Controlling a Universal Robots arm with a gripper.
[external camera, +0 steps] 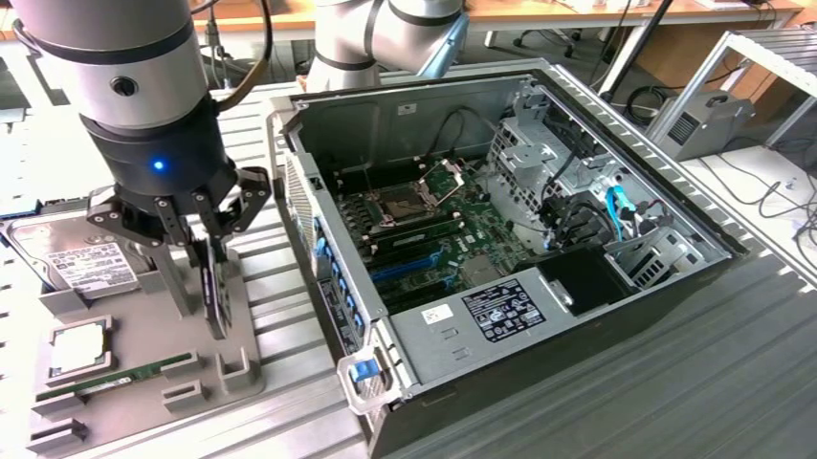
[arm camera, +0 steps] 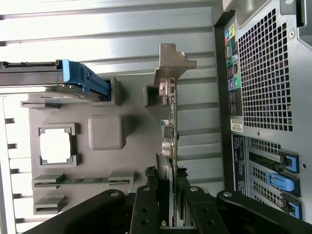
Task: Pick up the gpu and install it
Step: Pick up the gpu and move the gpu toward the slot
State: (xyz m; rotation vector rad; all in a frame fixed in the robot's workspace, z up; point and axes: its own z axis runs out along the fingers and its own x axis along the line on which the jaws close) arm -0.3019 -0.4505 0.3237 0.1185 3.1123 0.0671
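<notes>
Exterior view: the gpu was held in the air above the grey tray. It was pinched on both flat sides by the gripper, whose fingers were closed on it. The card was found at 6 o'clock, right under the wrist. The tray was set at 9 o'clock from the open computer case.

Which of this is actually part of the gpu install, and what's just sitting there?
In the job:
- gpu, up in the air, gripped by the claw
- open PC case

Lying about:
- hard drive
- CPU
- RAM stick
- gray fixture tray under all three
</notes>
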